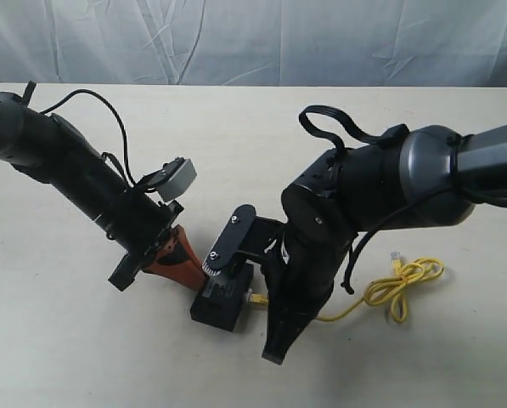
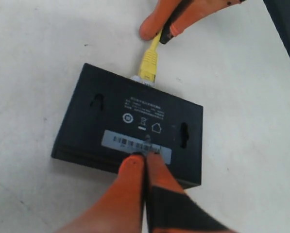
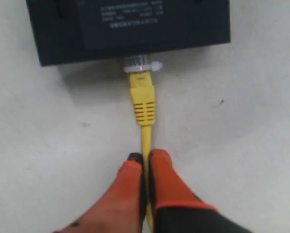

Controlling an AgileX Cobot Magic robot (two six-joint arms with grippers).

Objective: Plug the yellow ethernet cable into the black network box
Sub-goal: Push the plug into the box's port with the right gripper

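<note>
Pinched in the right tool [image 3: 144, 162], the yellow ethernet cable [image 3: 143, 104] is being held at the port of the black network box [image 2: 130, 121], near-centre on the worktop [image 1: 109, 357]. Its plug seems only partly seated. The box is being pressed down by the clenched left tool [image 2: 145, 162]. A straight push inward is being called for next.

The network box [image 1: 222, 304] lies on the table [image 1: 236, 127], lower centre. The ethernet cable [image 1: 402, 285] joins its right side, coil further right.
</note>
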